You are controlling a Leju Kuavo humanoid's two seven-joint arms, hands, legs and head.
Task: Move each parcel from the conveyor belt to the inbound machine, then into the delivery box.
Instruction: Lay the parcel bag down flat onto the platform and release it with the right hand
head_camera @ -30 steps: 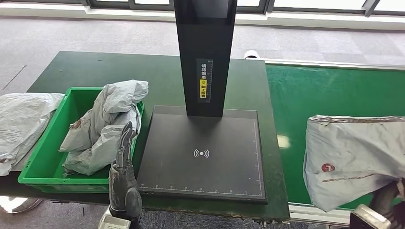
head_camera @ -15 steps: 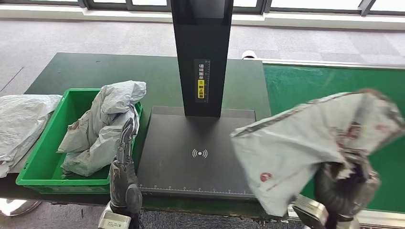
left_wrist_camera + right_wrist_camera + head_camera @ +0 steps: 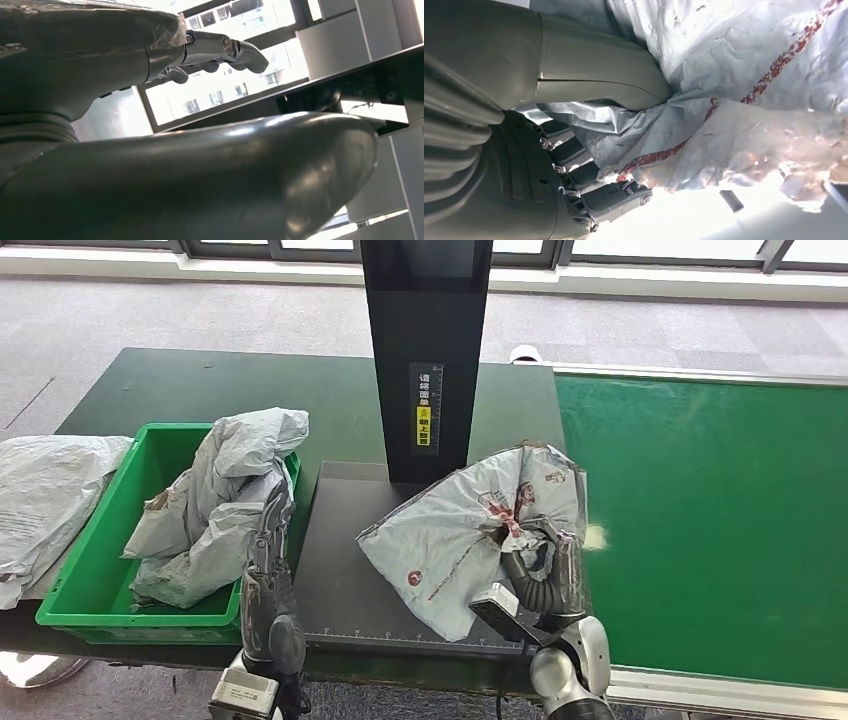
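Observation:
A crumpled grey parcel (image 3: pixel 470 525) with red marks lies over the right part of the black inbound machine's plate (image 3: pixel 340 570). My right hand (image 3: pixel 540 565) grips its right side; in the right wrist view the thumb (image 3: pixel 614 75) and fingers (image 3: pixel 589 175) pinch the grey film (image 3: pixel 744 90). My left hand (image 3: pixel 268 560) stands upright at the table's front edge between the green box (image 3: pixel 85 585) and the plate, fingers straight and apart, holding nothing. Another grey parcel (image 3: pixel 215 500) lies in the green box.
The machine's black post (image 3: pixel 425 350) rises behind the plate. The green conveyor belt (image 3: pixel 700 510) runs along the right. A third grey parcel (image 3: pixel 45 495) lies on the table left of the box.
My right hand has carried the parcel left from the conveyor belt, through the air, down onto the machine's plate. The left hand has stayed put.

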